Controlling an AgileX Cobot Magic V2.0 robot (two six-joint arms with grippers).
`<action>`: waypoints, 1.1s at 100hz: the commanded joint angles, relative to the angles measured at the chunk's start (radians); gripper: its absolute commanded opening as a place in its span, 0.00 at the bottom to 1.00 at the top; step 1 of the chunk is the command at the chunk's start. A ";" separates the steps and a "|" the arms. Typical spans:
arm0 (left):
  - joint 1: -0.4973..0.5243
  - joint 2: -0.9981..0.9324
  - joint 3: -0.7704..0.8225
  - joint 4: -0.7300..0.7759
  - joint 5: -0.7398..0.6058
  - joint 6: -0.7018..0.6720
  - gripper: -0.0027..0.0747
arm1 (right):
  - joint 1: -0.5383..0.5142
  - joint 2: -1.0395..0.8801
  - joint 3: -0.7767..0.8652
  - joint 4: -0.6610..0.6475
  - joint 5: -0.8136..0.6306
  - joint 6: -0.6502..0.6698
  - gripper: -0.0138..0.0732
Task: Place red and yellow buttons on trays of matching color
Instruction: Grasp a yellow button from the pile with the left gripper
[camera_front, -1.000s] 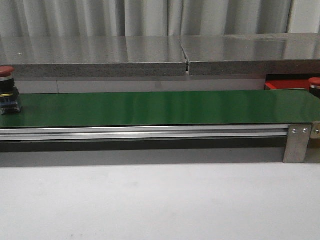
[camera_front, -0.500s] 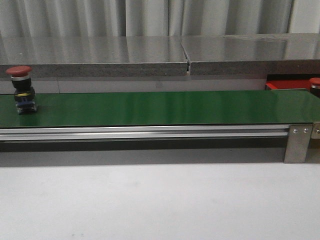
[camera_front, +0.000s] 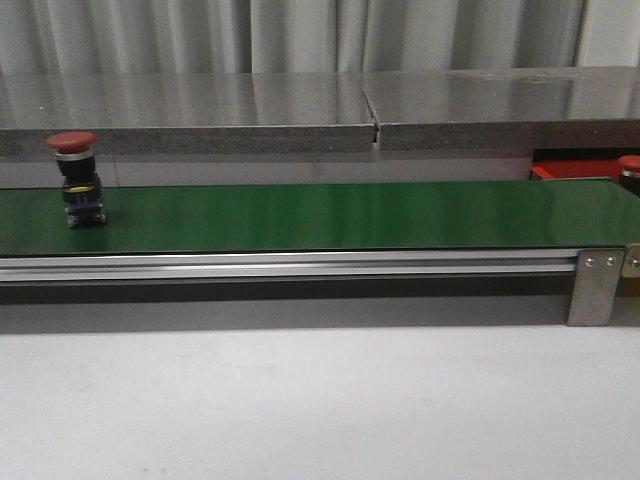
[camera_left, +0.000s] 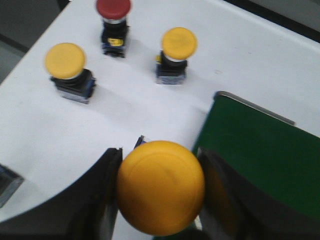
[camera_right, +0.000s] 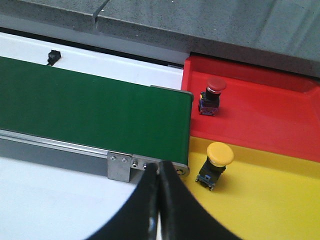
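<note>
Standing upright near the left end of the green conveyor belt (camera_front: 330, 215) in the front view is one red-capped button (camera_front: 78, 180), alone on the belt; at the far right edge a sliver of another red cap (camera_front: 629, 165) and a strip of the red tray (camera_front: 575, 170) just show. The left gripper (camera_left: 160, 192) has its dark fingers (camera_left: 102, 195) closed around the sides of a yellow button (camera_left: 161, 186), gripping it just beside the belt's end above the white tabletop (camera_left: 60, 135). On that tabletop stand three more loose buttons: two yellow-capped ones (camera_left: 65, 61) (camera_left: 179, 43) and one red-capped one (camera_left: 113, 8), all upright and apart from each other. The right wrist view shows the right gripper (camera_right: 159, 200) with its fingers (camera_right: 150, 200) pressed together and nothing between them, hanging near the belt's other end. Beyond it lie two trays side by side, touching: the red tray (camera_right: 280, 115) holding one red button (camera_right: 212, 93), and the yellow tray (camera_right: 280, 200) holding one yellow button (camera_right: 216, 162), both upright.
</note>
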 joint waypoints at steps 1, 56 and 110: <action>-0.048 -0.050 -0.022 -0.019 -0.056 0.001 0.16 | -0.001 0.002 -0.025 0.013 -0.079 -0.009 0.08; -0.150 0.009 -0.022 -0.018 -0.016 0.001 0.37 | -0.001 0.002 -0.025 0.013 -0.079 -0.009 0.08; -0.232 -0.156 -0.018 -0.053 -0.076 0.001 0.59 | -0.001 0.002 -0.025 0.013 -0.079 -0.009 0.08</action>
